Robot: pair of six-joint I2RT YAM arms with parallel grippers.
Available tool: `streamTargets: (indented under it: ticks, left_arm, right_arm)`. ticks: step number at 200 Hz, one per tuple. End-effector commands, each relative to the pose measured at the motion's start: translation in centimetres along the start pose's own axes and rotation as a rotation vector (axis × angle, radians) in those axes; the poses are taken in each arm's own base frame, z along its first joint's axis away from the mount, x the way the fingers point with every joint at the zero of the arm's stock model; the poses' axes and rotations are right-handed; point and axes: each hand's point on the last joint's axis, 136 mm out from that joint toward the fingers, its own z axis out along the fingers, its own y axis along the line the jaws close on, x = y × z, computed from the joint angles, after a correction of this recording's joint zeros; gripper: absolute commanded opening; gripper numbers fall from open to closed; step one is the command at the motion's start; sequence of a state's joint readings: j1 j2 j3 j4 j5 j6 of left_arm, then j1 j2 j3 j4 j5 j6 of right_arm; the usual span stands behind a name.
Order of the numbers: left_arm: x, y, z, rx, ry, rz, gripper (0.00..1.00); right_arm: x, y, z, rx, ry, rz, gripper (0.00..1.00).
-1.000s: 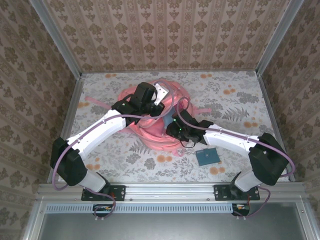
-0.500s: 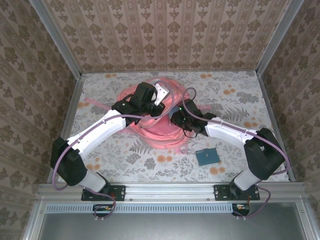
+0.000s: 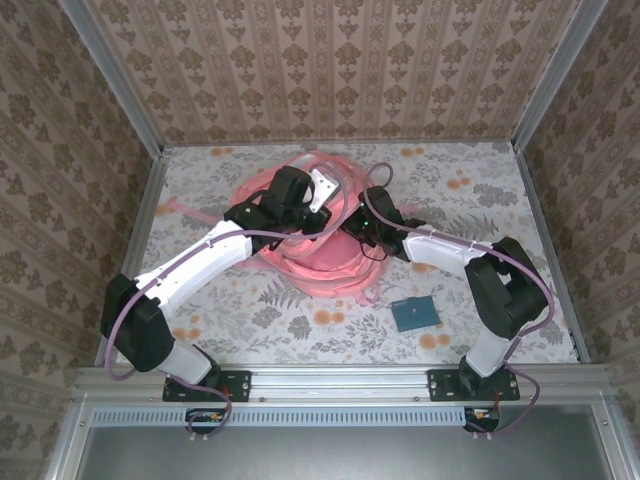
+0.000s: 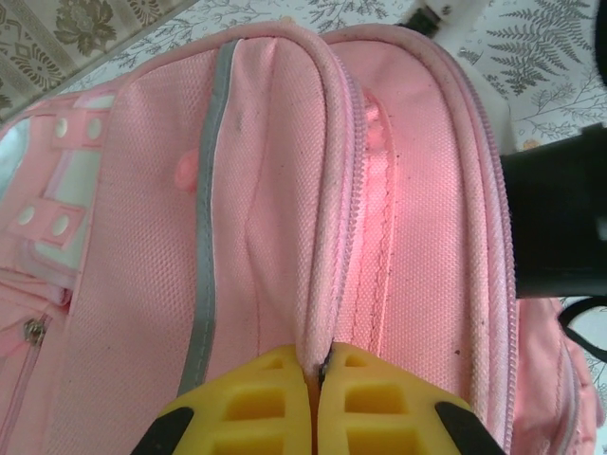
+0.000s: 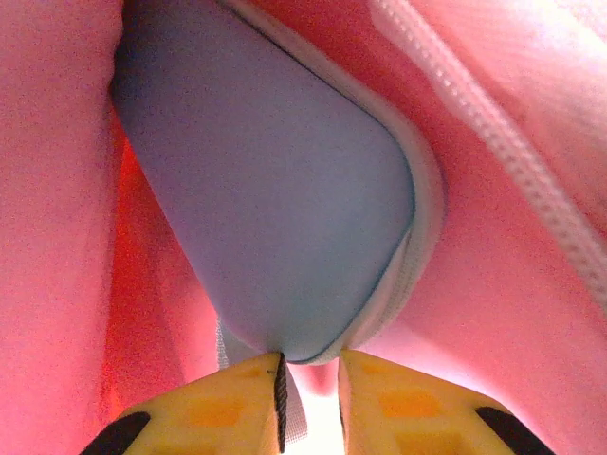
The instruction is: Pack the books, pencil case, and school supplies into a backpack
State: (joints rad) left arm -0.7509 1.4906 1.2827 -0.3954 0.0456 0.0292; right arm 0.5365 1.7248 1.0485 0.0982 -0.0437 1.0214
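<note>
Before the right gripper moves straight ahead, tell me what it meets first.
The right gripper would meet the pencil case first: its rounded end sits just ahead of it, inside the backpack. What lies behind it is hidden.

Tabletop's covered in a pale floral-print tablecloth: grey ferns and leaves, with little orange blossoms scattered around. It lies flat as far as I can see. Three sides are boxed in by beige damask wallpaper panels, one at the back, one on the left and one on the right, all in the same striped medallion pattern. Bare aluminium posts run up the two back corners, left and right. Along the near edge there's a silver metal rail. Just below it is a thin perforated metal strip, then a flat dark grey panel.
</note>
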Motion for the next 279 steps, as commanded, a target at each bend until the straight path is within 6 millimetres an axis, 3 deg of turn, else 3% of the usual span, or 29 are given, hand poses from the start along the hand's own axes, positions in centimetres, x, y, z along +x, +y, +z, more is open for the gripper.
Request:
streamTargets:
  ticks: [1,45,92,116,129,141,155,184,205,230,248,279]
  left_arm:
    - [-3.0,-1.1,-0.9,0.066,-0.117,-0.023,0.0]
    - [-3.1,-1.3,0.5,0.103,-0.113,-0.061,0.0]
    - [-4.5,-2.8,2.9,0.197,-0.112,-0.085,0.0]
    - [-5.2,-2.7,4.7,0.212,-0.098,-0.157,0.0]
    - [-5.4,-2.5,5.3,0.21,-0.081,-0.209,0.19]
    - [-5.4,-1.9,5.2,0.197,-0.081,-0.257,0.38]
    - [-4.8,-0.7,4.5,0.172,-0.073,-0.333,0.53]
    - [-1.6,3.5,1.6,0.071,-0.058,-0.552,0.69]
    - [2.9,6.8,-0.6,-0.02,-0.031,-0.762,0.71]
    - [8.9,9.3,-2.1,-0.082,-0.007,-1.006,0.71]
    - [11.6,9.3,-2.2,-0.065,0.013,-1.091,0.7]
    - [13.7,9.4,-1.3,-0.066,0.044,-1.159,0.61]
  right_arm:
    - [-1.9,2.1,-0.2,-0.089,-0.046,0.021,0.21]
    - [-0.4,-1.0,-6.0,-0.051,-0.052,0.039,0.31]
    - [1.7,-8.1,-13.0,0.165,-0.086,0.031,0.44]
    - [1.8,-8.7,-15.6,0.2,-0.098,-0.022,0.52]
    - [1.9,-8.5,-16.3,0.21,-0.083,-0.04,0.56]
    - [2.3,-7.7,-16.6,0.209,-0.07,-0.07,0.6]
    - [2.9,-6.3,-16.6,0.201,-0.06,-0.12,0.65]
    - [4.7,-3.6,-15.6,0.194,-0.028,-0.198,0.74]
    - [6.3,-1.6,-14.2,0.173,-0.002,-0.244,0.81]
    - [8.3,0.4,-12.4,0.157,0.044,-0.284,0.9]
    - [9.4,1.7,-11.2,0.135,0.077,-0.3,0.93]
    - [10.7,3.0,-9.5,0.12,0.116,-0.322,0.98]
